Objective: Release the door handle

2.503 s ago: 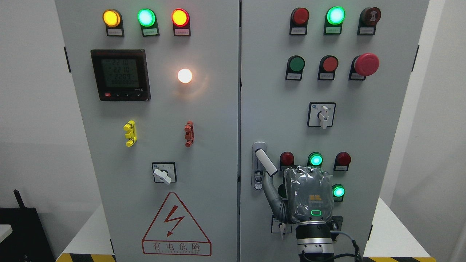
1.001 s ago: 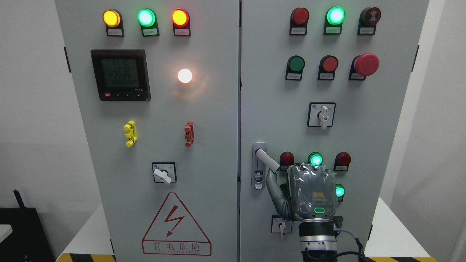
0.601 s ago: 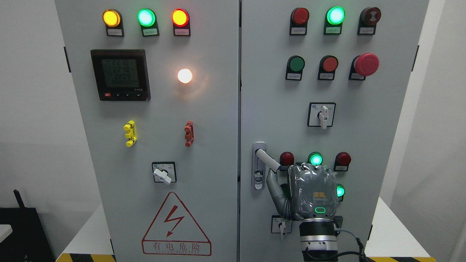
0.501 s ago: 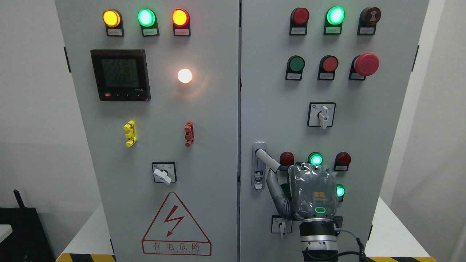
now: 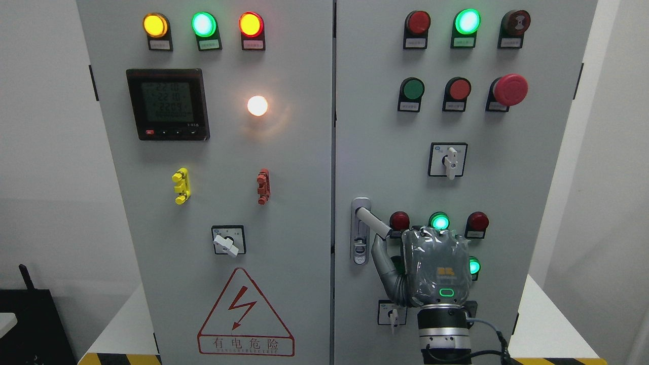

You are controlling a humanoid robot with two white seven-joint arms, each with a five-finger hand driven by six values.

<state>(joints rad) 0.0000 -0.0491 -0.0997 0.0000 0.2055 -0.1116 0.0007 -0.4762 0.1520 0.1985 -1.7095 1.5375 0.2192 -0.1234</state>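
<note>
Head view: lower right of centre, the door handle (image 5: 372, 223) is met by the right hand (image 5: 433, 268); whether it is gripped cannot be told. Indicator lamps (image 5: 439, 222) are crowded behind it.

The right hand (image 5: 436, 266), at five o'clock on the grey cabinet (image 5: 284, 167), seems to touch the swung-out door handle (image 5: 372, 223) with its thumb.
</note>
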